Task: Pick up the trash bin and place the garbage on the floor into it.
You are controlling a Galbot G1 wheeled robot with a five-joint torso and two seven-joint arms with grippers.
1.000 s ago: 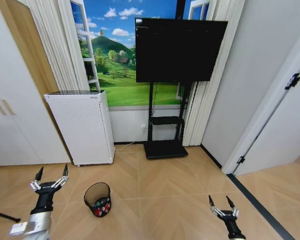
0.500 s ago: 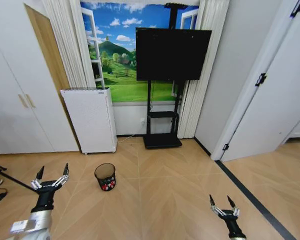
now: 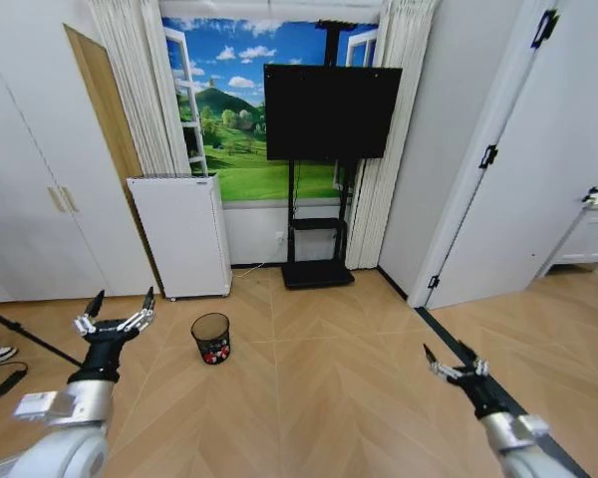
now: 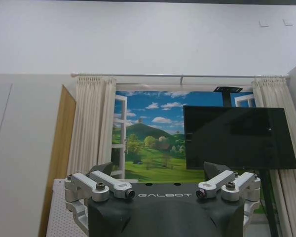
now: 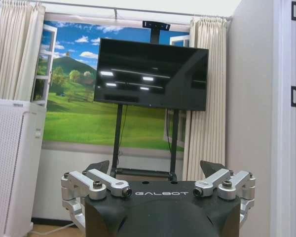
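The trash bin [image 3: 211, 338], a small black wire-mesh basket, stands upright on the floor [image 3: 319, 388] in front of the white appliance. Red-and-white garbage [image 3: 215, 354] shows through the mesh at its bottom. My left gripper [image 3: 118, 317] is held up, open and empty, to the left of the bin and well apart from it. At the lower right my right gripper [image 3: 456, 363] is also open and empty, far from the bin. In the wrist views the left gripper [image 4: 159, 170] and the right gripper [image 5: 156, 168] have their fingers spread, with nothing between them.
A tall white perforated appliance [image 3: 182, 234] stands against the wall behind the bin. A television [image 3: 329, 100] on a black stand [image 3: 317, 274] is at the back. White cupboards [image 3: 30, 199] lie left, a door [image 3: 518, 179] right. A black tripod leg [image 3: 20, 334] crosses the floor at far left.
The whole view has shifted, so the camera has moved back; the bin looks smaller and farther off. Both grippers stay open and empty, now higher in the picture.
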